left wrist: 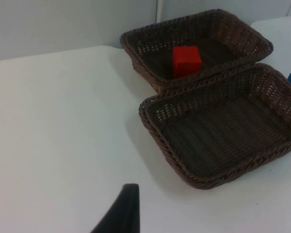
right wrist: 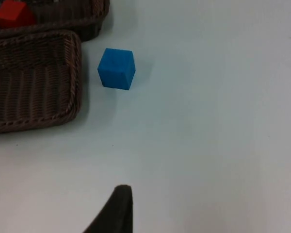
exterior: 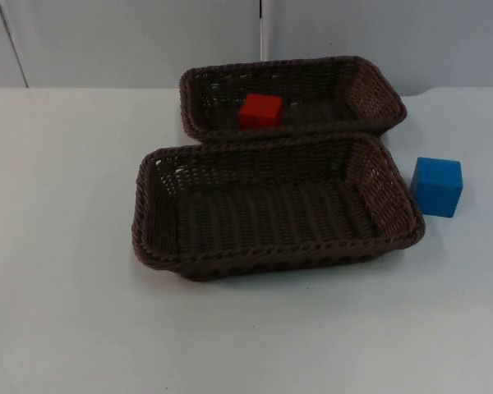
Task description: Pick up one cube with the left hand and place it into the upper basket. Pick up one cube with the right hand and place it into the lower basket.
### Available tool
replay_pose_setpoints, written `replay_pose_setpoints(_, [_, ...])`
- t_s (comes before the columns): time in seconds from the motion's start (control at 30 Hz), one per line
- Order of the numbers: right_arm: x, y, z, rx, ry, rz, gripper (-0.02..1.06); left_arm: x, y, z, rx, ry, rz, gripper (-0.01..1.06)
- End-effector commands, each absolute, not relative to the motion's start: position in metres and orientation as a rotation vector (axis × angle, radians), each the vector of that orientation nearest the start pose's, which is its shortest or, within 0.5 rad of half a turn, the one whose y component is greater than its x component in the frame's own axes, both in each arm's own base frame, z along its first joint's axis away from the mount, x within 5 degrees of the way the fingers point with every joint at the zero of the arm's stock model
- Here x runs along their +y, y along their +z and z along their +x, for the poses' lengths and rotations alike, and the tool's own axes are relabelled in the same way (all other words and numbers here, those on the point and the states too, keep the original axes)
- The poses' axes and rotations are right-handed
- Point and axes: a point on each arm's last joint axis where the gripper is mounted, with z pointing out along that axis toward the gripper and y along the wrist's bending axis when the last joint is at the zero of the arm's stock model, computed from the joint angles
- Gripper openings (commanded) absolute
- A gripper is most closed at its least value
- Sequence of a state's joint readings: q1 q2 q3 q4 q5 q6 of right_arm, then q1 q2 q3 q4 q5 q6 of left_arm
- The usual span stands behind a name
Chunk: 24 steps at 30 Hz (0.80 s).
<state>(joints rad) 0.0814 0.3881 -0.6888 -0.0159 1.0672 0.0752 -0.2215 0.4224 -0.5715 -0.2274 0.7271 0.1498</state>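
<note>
A red cube (exterior: 260,111) lies inside the upper brown wicker basket (exterior: 378,78), left of its middle. The lower basket (exterior: 148,238) stands directly in front of it and holds nothing. A blue cube (exterior: 436,186) rests on the white table just right of the lower basket, apart from its rim. My left gripper (left wrist: 123,213) hangs back over bare table to the left of both baskets, with the red cube (left wrist: 186,60) well ahead of it. My right gripper (right wrist: 117,208) moves over bare table on the right, a good distance short of the blue cube (right wrist: 116,68).
The grey partition wall (exterior: 131,41) rises right behind the upper basket. White table (exterior: 57,205) stretches wide to the left of the baskets and along the front. A narrower strip of table lies right of the blue cube.
</note>
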Motion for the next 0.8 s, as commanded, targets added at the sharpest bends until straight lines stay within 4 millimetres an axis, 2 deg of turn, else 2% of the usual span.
replay_pose_setpoints(0.0, [0.004, 0.332, 0.063, 2.272, 0.066, -0.008, 1.05, -0.029, 0.312, 0.071, 2.033, -0.297, 0.293, 0.99])
replay_pose_setpoints(0.17, [0.009, 0.35, 0.119, 2.385, 0.057, -0.009, 1.05, -0.029, 0.312, 0.071, 2.033, -0.297, 0.293, 0.99])
replay_pose_setpoints(0.2, [0.009, 0.35, 0.119, 2.385, 0.057, -0.009, 1.05, -0.029, 0.312, 0.071, 2.033, -0.297, 0.293, 0.99])
replay_pose_setpoints(0.33, [0.012, 0.352, 0.163, 2.468, 0.044, -0.035, 1.05, -0.029, 0.312, 0.071, 2.042, -0.297, 0.296, 0.99])
replay_pose_setpoints(0.37, [0.012, 0.352, 0.163, 2.468, 0.044, -0.035, 1.05, -0.029, 0.312, 0.071, 2.042, -0.297, 0.296, 0.99])
replay_pose_setpoints(0.53, [0.021, 0.346, 0.21, 2.508, 0.105, -0.066, 1.05, -0.03, 0.309, 0.07, 2.073, -0.299, 0.305, 0.99])
replay_pose_setpoints(0.57, [0.021, 0.346, 0.21, 2.508, 0.105, -0.066, 1.05, -0.03, 0.309, 0.07, 2.073, -0.299, 0.305, 0.99])
replay_pose_setpoints(0.7, [0.029, 0.33, 0.245, 2.594, 0.173, -0.078, 1.05, -0.03, 0.308, 0.069, 2.087, -0.3, 0.31, 0.99])
replay_pose_setpoints(0.73, [0.029, 0.33, 0.245, 2.594, 0.173, -0.078, 1.05, -0.03, 0.308, 0.069, 2.087, -0.3, 0.31, 0.99])
replay_pose_setpoints(0.77, [0.03, 0.322, 0.257, 2.622, 0.172, -0.076, 1.05, -0.03, 0.308, 0.069, 2.087, -0.3, 0.31, 0.99])
